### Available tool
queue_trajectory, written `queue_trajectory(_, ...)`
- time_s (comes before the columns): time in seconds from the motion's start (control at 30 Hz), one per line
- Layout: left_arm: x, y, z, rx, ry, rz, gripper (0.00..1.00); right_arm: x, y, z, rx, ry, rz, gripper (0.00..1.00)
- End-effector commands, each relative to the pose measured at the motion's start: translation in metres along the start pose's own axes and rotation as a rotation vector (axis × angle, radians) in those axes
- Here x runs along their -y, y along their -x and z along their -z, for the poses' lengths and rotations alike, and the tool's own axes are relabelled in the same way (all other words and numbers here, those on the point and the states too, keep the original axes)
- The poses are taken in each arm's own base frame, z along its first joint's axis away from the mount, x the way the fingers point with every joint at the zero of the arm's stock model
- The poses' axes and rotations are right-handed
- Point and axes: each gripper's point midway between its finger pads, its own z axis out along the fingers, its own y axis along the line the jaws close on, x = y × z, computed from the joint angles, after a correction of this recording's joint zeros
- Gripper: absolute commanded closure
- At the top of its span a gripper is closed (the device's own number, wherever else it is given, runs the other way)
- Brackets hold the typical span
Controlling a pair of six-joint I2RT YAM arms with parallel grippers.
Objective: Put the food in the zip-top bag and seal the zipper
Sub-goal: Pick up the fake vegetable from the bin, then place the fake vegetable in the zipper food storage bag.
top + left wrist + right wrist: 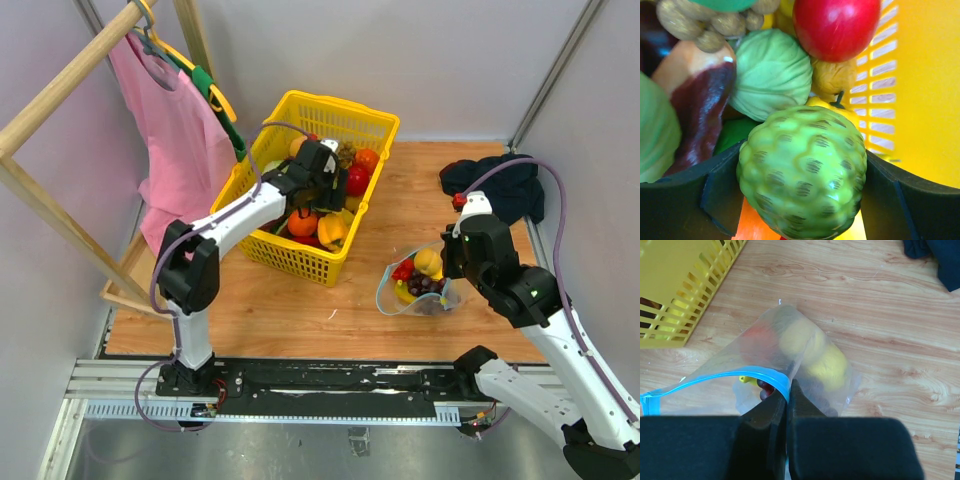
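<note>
My left gripper (322, 190) is inside the yellow basket (372, 115), shut on a bumpy green fruit (802, 172) that fills the gap between its fingers (685, 200). Under it lie a red apple (835, 25), a pale green cabbage (771, 72) and other food. My right gripper (788, 397) is shut on the zip-top bag (805, 347) at its blue zipper (715, 380), holding the mouth up. The bag (420, 282) sits on the wooden table right of the basket and holds a yellow lemon (429, 261), red pieces and dark grapes (422, 285).
A dark cloth (500, 185) lies at the table's back right. A wooden rack with a pink garment (175, 120) stands at the left. Bare wooden tabletop (300, 310) lies between basket and bag.
</note>
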Motion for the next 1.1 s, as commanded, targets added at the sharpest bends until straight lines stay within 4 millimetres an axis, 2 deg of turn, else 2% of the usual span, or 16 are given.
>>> queue_trajectory(0.0, -0.002, 0.033, 0.046, 0.100, -0.007, 0.018, 0.60, -0.002, 0.012, 0.001, 0.046, 0.008, -0.046, 0.99)
queue_trajectory(0.3, 0.002, 0.047, 0.112, 0.198, -0.045, 0.046, 0.63, -0.002, 0.014, 0.004, 0.054, 0.015, -0.060, 0.99)
queue_trajectory(0.57, 0.029, 0.054, 0.175, 0.280, -0.125, -0.020, 0.63, -0.004, 0.015, 0.006, 0.060, 0.023, -0.078, 0.99)
queue_trajectory(0.83, 0.088, 0.045, 0.230, 0.380, -0.335, -0.108, 0.65, -0.007, 0.015, 0.006, 0.057, 0.038, -0.092, 0.99)
queue_trajectory(0.93, 0.120, 0.032, 0.246, 0.395, -0.419, -0.165, 0.65, -0.007, 0.016, 0.007, 0.059, 0.041, -0.095, 0.99)
queue_trajectory(1.07, 0.163, 0.009, 0.257, 0.397, -0.520, -0.257, 0.65, -0.008, 0.016, 0.007, 0.059, 0.043, -0.098, 0.99)
